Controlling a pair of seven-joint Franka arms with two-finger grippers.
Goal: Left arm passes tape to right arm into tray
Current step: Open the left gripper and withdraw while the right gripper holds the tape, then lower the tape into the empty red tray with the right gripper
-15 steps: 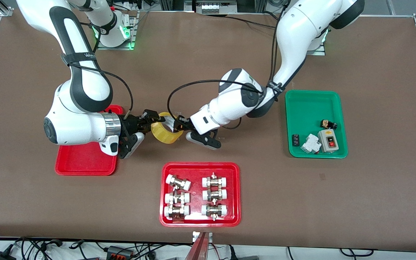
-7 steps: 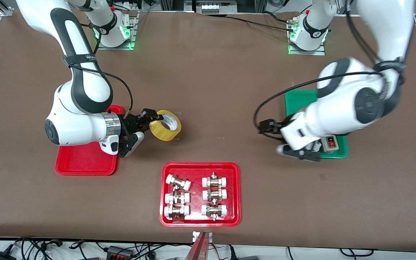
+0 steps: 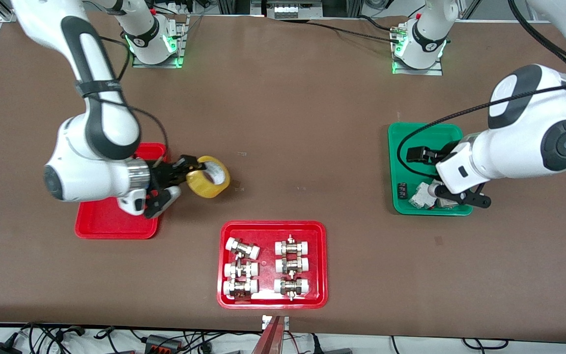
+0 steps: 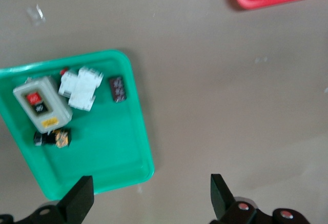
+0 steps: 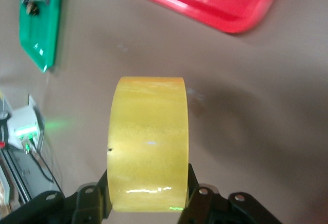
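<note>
The right gripper (image 3: 186, 169) is squeezing the tape (image 3: 208, 176), and its fingers (image 5: 92, 201) press on both flat sides of the yellow roll. The tape sticks straight out past the fingertips, up in the air over the bare brown table (image 3: 293, 123), just beside the plain red tray (image 3: 116, 223). It is not in that tray yet. The right arm's big white wrist hangs over part of the tray.

The left gripper (image 4: 148, 198) is over the edge of the green tray (image 3: 406, 142) at the left arm's end of the table. Its two fingers are spread wide with nothing between them. The green tray holds a grey switch box (image 4: 42, 105), a white block (image 4: 80, 87) and two small dark parts.

A wider red tray (image 3: 224, 265) with metal fittings sits nearer the front camera.
</note>
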